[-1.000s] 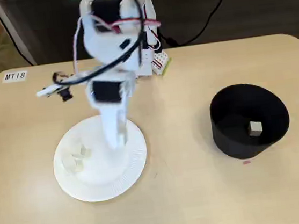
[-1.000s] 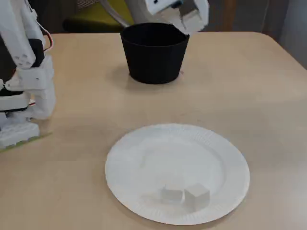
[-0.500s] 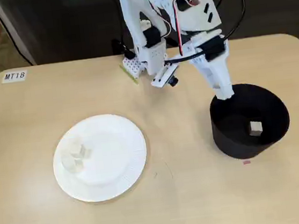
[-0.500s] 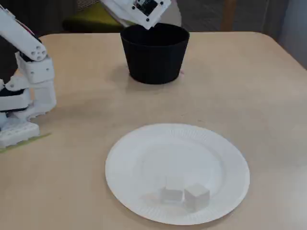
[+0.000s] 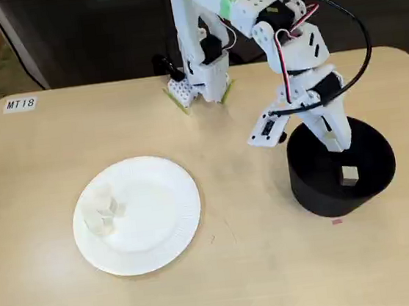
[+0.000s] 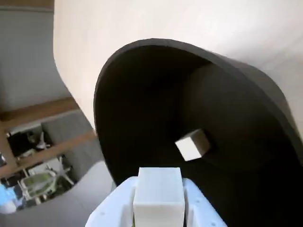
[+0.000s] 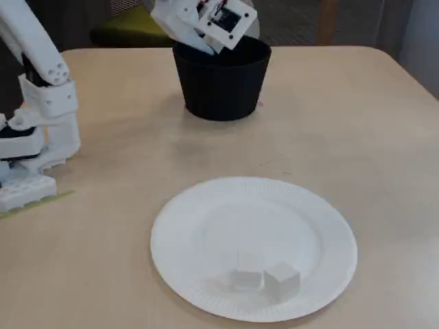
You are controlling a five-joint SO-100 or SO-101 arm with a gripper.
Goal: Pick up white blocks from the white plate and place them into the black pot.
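Note:
My gripper (image 5: 338,142) hangs over the mouth of the black pot (image 5: 320,199) at the right of a fixed view. The wrist view shows the gripper (image 6: 159,213) shut on a white block (image 6: 158,191), held above the pot's dark inside (image 6: 132,104). Another white block (image 6: 192,144) lies on the pot's floor, also seen from above (image 5: 350,175). The white plate (image 5: 157,221) sits at the left with white blocks (image 5: 100,209) near its left rim. In the other fixed view, two blocks (image 7: 281,279) lie at the plate's (image 7: 274,219) near edge, and the fingertips show at the pot's mouth.
The arm's white base (image 5: 198,87) stands at the table's far edge, with cables looping over the arm. A label marked MT18 (image 5: 20,104) is stuck at the far left corner. A small pink speck (image 5: 337,220) lies just in front of the pot.
The arm has swung from above the plate across to the pot, carrying a white block. Half a second ago the gripper was at the pot's rim; now it is over the opening.

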